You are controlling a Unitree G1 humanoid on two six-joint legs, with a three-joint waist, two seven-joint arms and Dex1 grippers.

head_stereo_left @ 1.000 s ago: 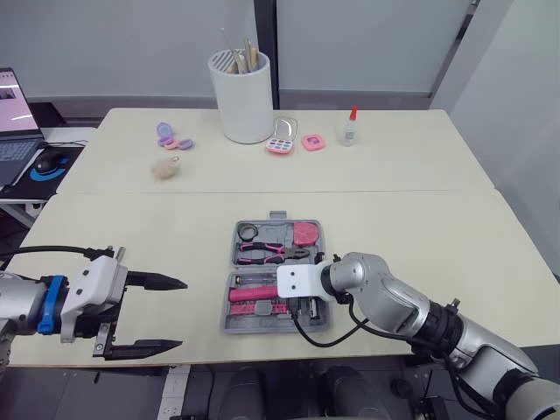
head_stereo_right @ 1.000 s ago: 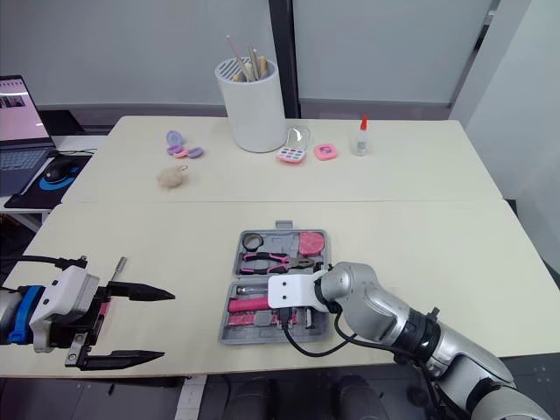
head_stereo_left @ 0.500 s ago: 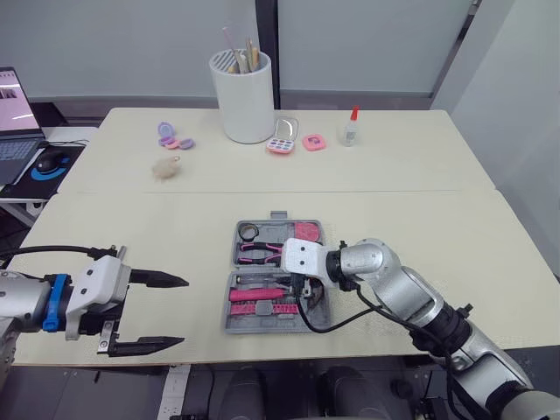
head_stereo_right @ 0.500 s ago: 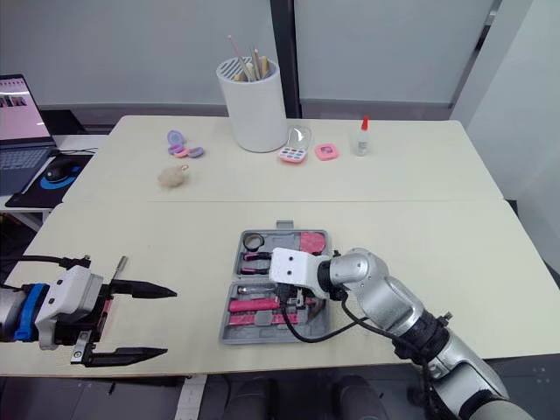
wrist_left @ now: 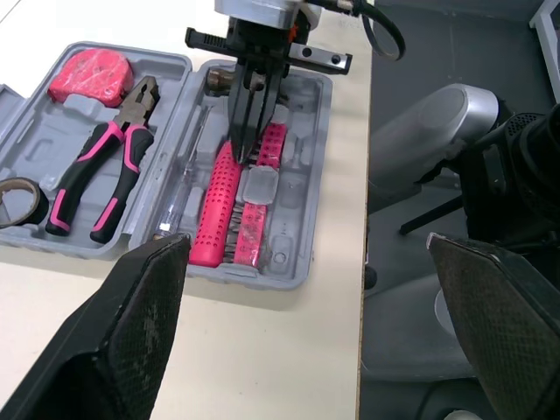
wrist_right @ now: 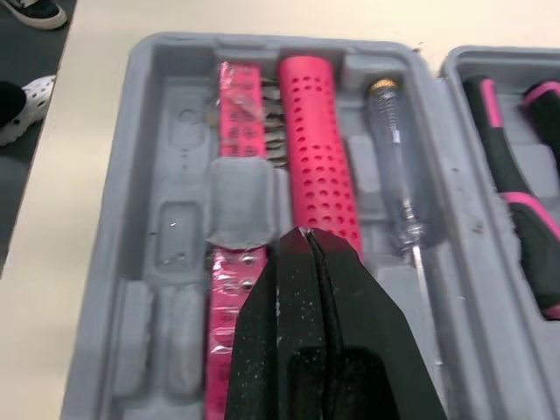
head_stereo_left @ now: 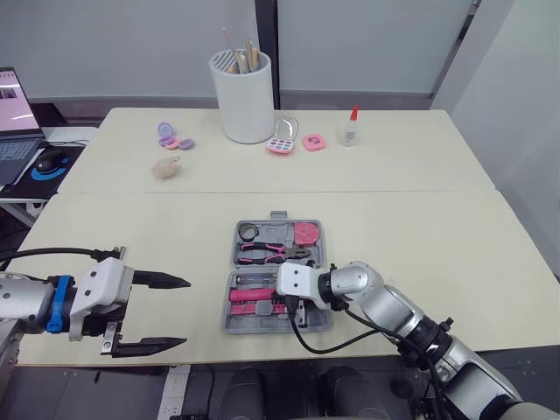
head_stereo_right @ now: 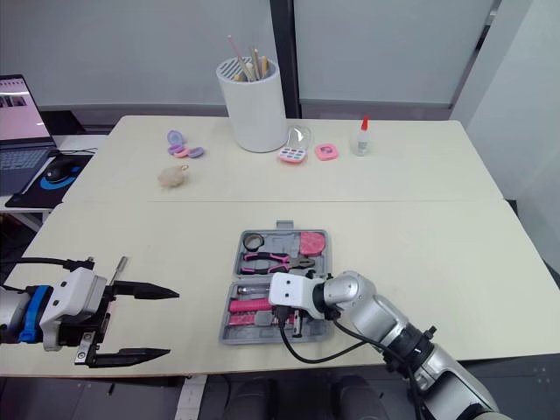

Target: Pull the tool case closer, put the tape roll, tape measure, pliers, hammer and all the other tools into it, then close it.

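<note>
The grey tool case (head_stereo_left: 254, 326) lies open near the table's front edge. Its far half holds a black tape roll (head_stereo_left: 248, 232), pink-handled pliers (head_stereo_left: 267, 252) and a pink tape measure (head_stereo_left: 304, 233). In the near half lie a hammer with a pink handle (wrist_right: 317, 140), a pink bit strip (wrist_right: 236, 114) and a clear screwdriver (wrist_right: 391, 175). My right gripper (wrist_right: 303, 234) is shut and empty, its tips just above the hammer handle. Off to the left, past the case, my left gripper (head_stereo_left: 185, 311) hangs open over the front edge.
At the back of the table stand a white cup of brushes (head_stereo_left: 243, 96), a makeup palette (head_stereo_left: 281, 145), a pink compact (head_stereo_left: 313, 142), a glue bottle (head_stereo_left: 350, 128), purple compacts (head_stereo_left: 171, 137) and a fluffy charm (head_stereo_left: 165, 168). A laptop (head_stereo_left: 16, 114) sits far left.
My right gripper rose toward the case's hinge half a second ago and has come back down over the near half. The left gripper and the tools have stayed put.
</note>
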